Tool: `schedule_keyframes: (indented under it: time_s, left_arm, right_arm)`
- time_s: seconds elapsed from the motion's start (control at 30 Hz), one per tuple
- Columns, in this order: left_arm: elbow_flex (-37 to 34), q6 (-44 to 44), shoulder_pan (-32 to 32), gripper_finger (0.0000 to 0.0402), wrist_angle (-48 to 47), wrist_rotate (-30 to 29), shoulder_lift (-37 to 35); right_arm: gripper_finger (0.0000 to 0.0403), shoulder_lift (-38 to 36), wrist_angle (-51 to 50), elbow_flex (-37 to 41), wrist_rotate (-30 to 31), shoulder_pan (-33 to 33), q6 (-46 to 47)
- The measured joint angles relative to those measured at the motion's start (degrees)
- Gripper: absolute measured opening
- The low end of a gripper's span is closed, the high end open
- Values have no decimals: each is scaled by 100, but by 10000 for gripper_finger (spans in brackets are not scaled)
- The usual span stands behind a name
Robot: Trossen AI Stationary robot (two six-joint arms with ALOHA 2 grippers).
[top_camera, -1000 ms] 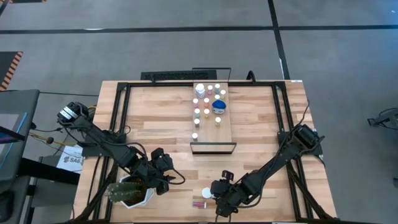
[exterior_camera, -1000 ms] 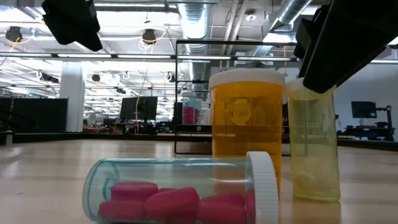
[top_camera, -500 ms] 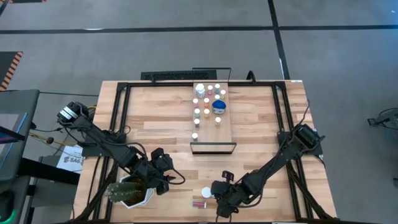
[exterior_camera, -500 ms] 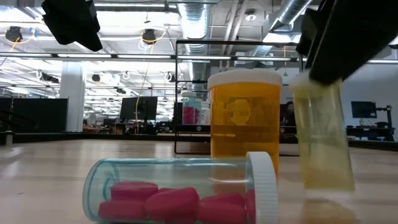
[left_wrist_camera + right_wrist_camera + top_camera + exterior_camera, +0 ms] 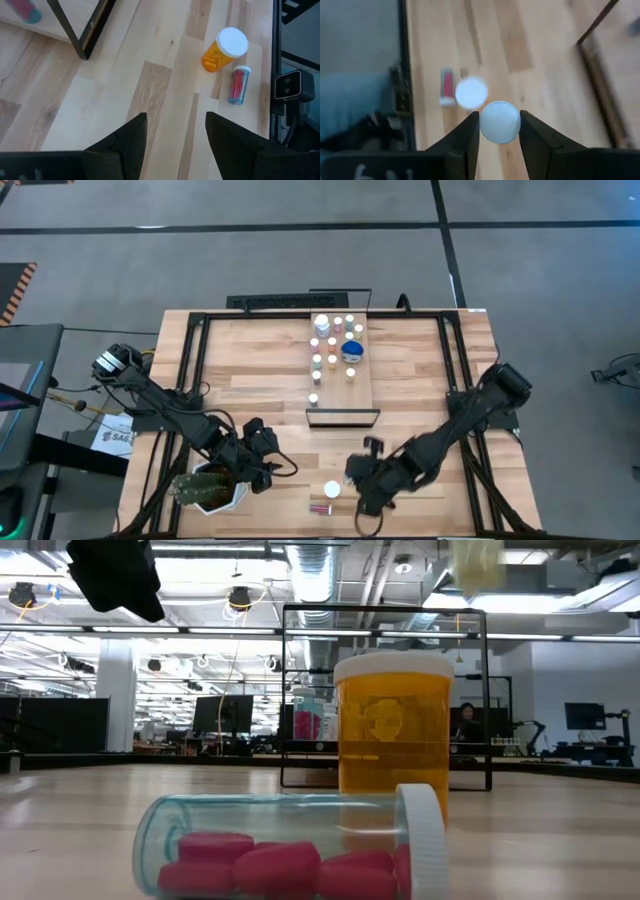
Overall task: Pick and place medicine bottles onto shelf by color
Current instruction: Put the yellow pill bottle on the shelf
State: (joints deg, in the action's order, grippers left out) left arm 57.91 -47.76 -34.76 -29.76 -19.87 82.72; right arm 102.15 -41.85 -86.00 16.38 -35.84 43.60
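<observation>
While a small pale-yellow bottle with a white cap (image 5: 499, 122) is clamped between the dark fingers of the right gripper (image 5: 499, 131), it is carried clear of the tabletop, so that only its base (image 5: 477, 562) is seen at the upper edge of the low view; the grip is placed just under the cap, presumably so the body hangs free for setting down upright. Nearest the low camera a clear vial of pink tablets (image 5: 290, 845) is left lying on its side, and just behind it an orange bottle with a white cap (image 5: 394, 745) is left standing; both seem to be awaiting their turn. The left gripper (image 5: 176, 131) is held with its fingers apart and empty, parked near the white hexagonal plant pot (image 5: 212, 491). Farther off, the long light-wood shelf (image 5: 366, 392) is already loaded with small bottles grouped toward its far end, only one being set near its near end, at the left. All is borne on a slatted wooden tabletop (image 5: 260, 370), beyond which a large open hall with ceiling ducts and monitors is seen
</observation>
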Motion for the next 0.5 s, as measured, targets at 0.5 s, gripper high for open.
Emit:
schedule_keyframes:
  time_s: [0.5]
  left_arm:
    - [0, -101, 220, 187, 99, 1, 0]
  right_arm:
    - [136, -2180, -723, -124, 1357, 892, -1179]
